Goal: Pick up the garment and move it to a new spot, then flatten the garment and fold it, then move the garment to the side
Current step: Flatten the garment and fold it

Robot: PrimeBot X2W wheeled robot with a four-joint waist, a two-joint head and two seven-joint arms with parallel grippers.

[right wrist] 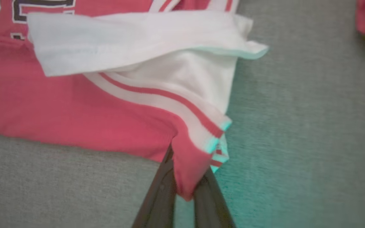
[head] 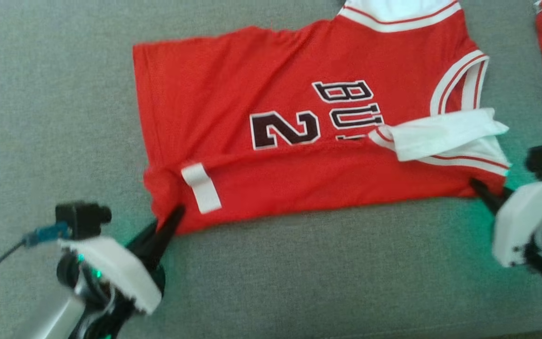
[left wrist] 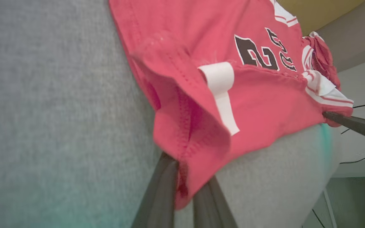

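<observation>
Head view: red-and-white fabric basketball jersey [head: 261,155] lay half-folded on grey cloth-covered counter [head: 299,282]. Left end effector [head: 177,214] clamped its hem corner, right end effector [head: 480,188] the armhole corner. Thin pinches, possibly one layer; a pull could slip, skewing the fold.

We are seeing long dark tapering fingers [head: 155,238] on the left pincer [head: 176,213] and right pincer [head: 478,184], white angular wrist shells [head: 111,273], a black camera block [head: 82,217] trailing a blue-plugged cable [head: 40,234].

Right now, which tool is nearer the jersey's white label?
Left. The left tool pinches the jersey corner beside the white label; the right tool pinches the far corner.
</observation>
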